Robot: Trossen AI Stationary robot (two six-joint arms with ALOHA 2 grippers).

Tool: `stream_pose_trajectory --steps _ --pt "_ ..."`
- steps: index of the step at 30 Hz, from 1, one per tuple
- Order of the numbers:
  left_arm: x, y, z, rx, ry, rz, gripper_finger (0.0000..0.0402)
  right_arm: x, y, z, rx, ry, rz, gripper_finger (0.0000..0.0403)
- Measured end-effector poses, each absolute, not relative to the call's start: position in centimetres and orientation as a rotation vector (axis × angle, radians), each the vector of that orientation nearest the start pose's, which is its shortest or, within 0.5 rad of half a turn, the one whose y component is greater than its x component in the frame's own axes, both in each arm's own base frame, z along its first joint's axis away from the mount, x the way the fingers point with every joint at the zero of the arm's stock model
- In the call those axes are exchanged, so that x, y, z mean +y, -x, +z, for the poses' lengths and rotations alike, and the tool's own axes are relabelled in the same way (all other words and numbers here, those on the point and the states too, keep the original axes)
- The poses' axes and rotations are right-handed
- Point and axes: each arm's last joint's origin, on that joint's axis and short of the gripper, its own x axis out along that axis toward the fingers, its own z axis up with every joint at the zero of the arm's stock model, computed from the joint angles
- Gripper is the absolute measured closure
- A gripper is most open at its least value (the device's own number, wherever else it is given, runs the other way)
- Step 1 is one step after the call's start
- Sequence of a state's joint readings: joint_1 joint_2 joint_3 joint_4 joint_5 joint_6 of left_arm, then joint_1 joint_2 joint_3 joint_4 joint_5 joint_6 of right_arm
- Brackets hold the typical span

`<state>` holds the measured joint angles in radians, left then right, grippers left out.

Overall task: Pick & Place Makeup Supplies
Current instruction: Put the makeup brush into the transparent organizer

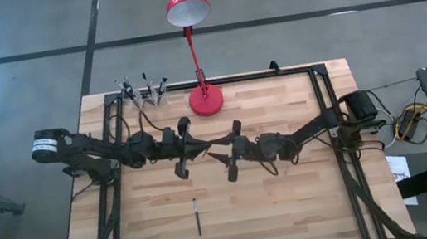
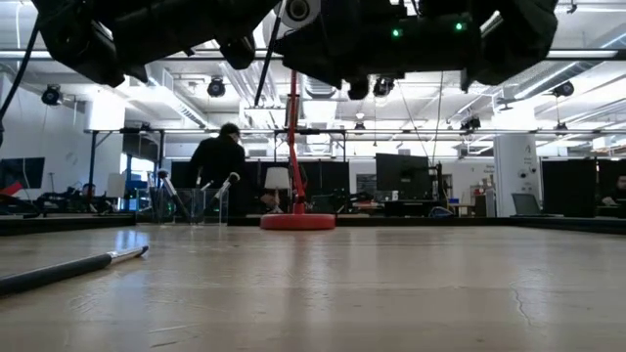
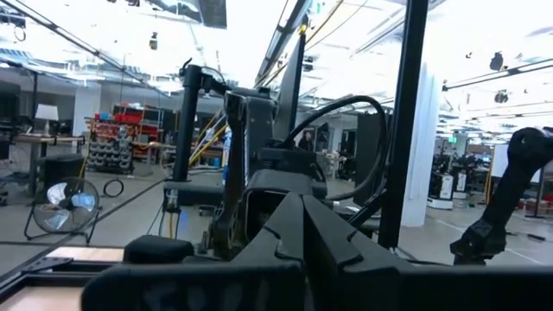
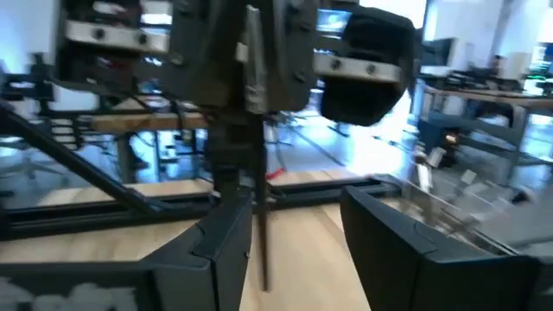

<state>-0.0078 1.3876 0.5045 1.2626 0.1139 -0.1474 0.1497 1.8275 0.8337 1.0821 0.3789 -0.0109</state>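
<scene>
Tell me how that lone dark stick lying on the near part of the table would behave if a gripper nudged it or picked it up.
The stick looks thin and round, lying flat on smooth wood, so a sideways nudge would probably roll it. It appears straight and rigid in the low view, so likely stiff rather than floppy. Being so slender, it is probably light and may slip or pivot between the jaws unless gripped near its middle.

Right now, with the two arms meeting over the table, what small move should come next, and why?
Probably close the right gripper. Its fingers stand open on either side of a thin dark stick, which hangs from the shut left gripper, so the stick seems ready to be handed over.
</scene>
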Motion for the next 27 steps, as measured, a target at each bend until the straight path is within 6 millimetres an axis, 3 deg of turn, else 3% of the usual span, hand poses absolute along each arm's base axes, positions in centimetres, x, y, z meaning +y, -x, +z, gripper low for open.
stream_pose_trajectory --steps 9,17,22,27 --pt "-0.6 -26.3 25.0 -0.391 0.119 -0.149 0.0402 4.1 -37.4 20.6 -0.104 -0.005 -0.178 0.0264" --pt "-0.5 -26.2 25.0 -0.393 0.127 -0.143 0.0402 4.1 -37.4 20.5 -0.098 0.027 -0.171 0.0381" --pt "-0.6 -25.8 25.2 -0.315 0.144 -0.155 0.0394 4.0 -36.8 20.1 -0.072 0.031 -0.175 0.0386" --pt "-0.5 -24.8 25.2 -0.163 0.108 -0.128 0.0358 3.9 -36.3 20.6 -0.044 0.013 -0.182 0.0387"
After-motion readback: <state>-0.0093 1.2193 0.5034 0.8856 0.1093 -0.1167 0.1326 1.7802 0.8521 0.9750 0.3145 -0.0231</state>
